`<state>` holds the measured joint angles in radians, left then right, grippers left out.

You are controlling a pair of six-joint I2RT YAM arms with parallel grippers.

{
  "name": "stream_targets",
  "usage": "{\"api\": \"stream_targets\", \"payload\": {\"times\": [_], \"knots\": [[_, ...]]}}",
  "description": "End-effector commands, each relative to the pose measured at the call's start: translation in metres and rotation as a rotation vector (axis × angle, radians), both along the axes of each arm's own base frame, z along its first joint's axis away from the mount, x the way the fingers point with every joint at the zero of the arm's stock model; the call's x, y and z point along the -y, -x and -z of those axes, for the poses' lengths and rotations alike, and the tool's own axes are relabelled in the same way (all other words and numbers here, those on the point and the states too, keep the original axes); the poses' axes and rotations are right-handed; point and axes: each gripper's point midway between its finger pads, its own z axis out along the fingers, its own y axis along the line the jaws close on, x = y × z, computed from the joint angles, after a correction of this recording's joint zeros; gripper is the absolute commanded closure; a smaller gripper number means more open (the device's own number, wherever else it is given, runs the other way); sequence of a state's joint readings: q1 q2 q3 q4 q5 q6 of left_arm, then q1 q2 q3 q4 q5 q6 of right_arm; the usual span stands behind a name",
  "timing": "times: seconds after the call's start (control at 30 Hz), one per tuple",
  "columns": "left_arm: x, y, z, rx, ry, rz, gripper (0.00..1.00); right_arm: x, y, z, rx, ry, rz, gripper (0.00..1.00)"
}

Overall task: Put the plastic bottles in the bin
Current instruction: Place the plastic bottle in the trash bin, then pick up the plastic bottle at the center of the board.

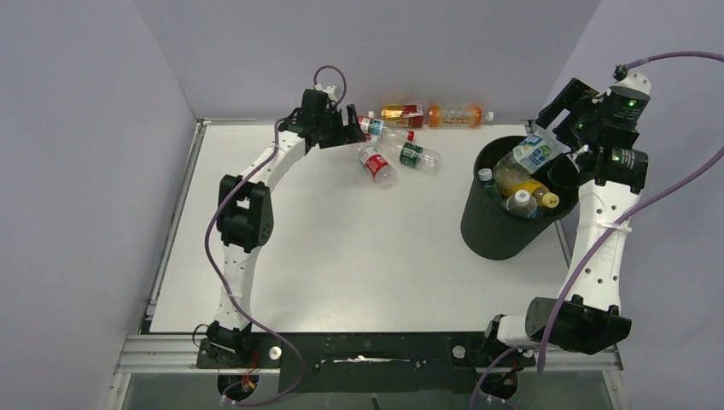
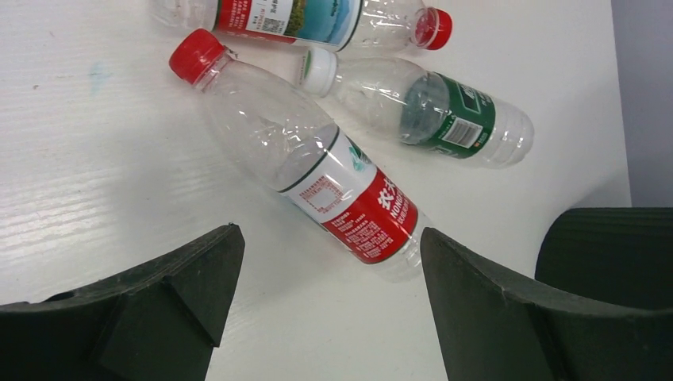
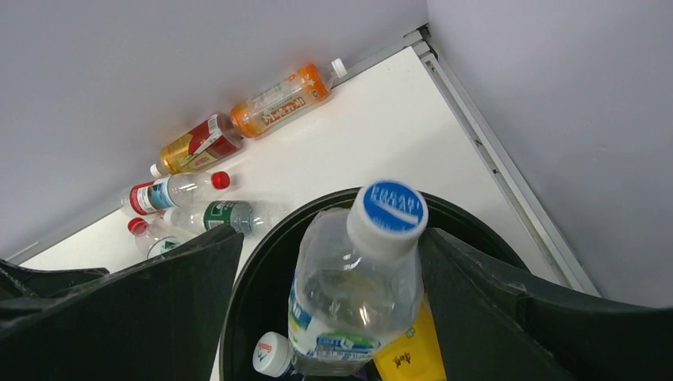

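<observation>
Two robot arms work a white worktop strewn with plastic bottles. At the far right the black bin stands upright, with several bottles already inside, among them a yellow one and a white-capped one.

The right gripper hangs over the bin's mouth, its jaws spread wider than the clear, blue-capped bottle that stands tilted between them, cap up, its lower end down among the bottles in the bin. A gap shows on one side of this bottle; whether its cap touches the other finger cannot be told.

Across the worktop, near the back edge, the left gripper hovers with jaws wide apart above a clear bottle with a red cap and red label, which lies on its side and touches neither finger. Just beyond it lies a white-capped bottle with a green label, its cap close against the first bottle's shoulder, and past that a third clear bottle with a red cap. Two more lie end to end along the back wall: an orange one and one with a yellow and red label
</observation>
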<state>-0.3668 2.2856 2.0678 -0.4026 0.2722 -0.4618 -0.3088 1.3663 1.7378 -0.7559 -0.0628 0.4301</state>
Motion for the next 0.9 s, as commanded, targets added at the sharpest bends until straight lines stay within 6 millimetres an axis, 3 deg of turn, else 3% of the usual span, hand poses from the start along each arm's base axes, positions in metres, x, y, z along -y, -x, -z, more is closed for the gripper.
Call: {"api": "stream_targets", "payload": {"times": [0.0, 0.3, 0.5, 0.87], "knots": [[-0.003, -0.024, -0.030, 0.077, 0.042, -0.043, 0.18, 0.004, 0.000, -0.031, 0.094, 0.033, 0.009, 0.15], [0.002, -0.027, 0.002, 0.012, 0.032, -0.058, 0.19, 0.003, 0.019, -0.037, 0.097, 0.054, 0.034, 0.16], [0.006, -0.026, 0.021, -0.021, 0.014, -0.072, 0.19, -0.009, 0.030, -0.044, 0.126, 0.029, 0.002, 0.16], [0.018, -0.036, 0.033, -0.066, 0.065, -0.128, 0.19, -0.041, 0.041, -0.040, 0.137, -0.058, -0.122, 0.16]]}}
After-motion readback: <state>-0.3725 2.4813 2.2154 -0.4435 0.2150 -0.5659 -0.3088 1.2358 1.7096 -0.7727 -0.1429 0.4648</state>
